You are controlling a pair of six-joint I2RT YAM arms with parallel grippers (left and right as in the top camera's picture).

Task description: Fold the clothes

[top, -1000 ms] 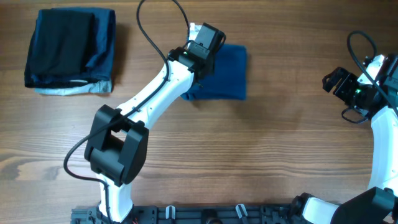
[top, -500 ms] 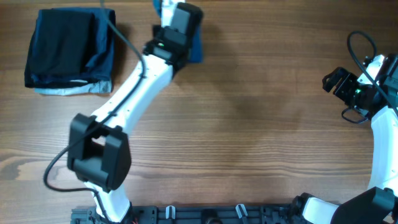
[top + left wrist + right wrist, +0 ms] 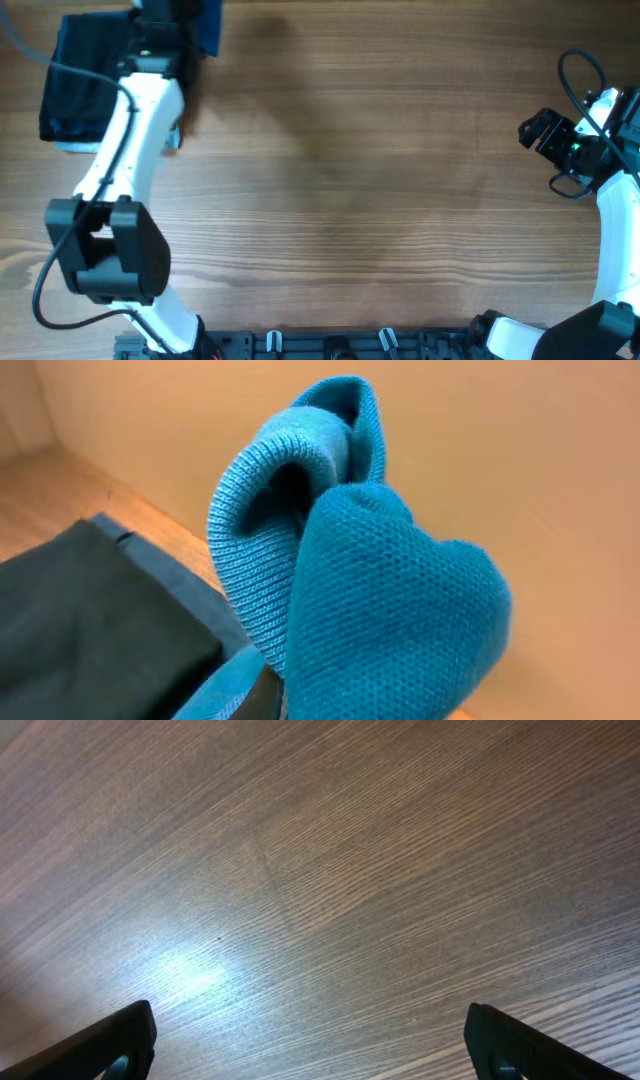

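The clothes, a folded medium-blue polo shirt, hang bunched at the far left edge of the table, with my left gripper shut on them. In the left wrist view the knitted blue fabric fills the middle of the frame and hides most of the jaws; only a dark finger shows at the bottom. The shirt hangs just beside and above the folded dark pile. My right gripper stands open at the right side, with nothing but bare wood between its fingertips.
A folded pile of dark navy garments with a pale blue edge lies at the far left, partly under my left arm. The wooden table stretches between the two arms. A black rail runs along the near edge.
My left arm has swung left with the blue shirt, from the middle of the far side to the far left corner by the dark pile. The right arm has not moved.
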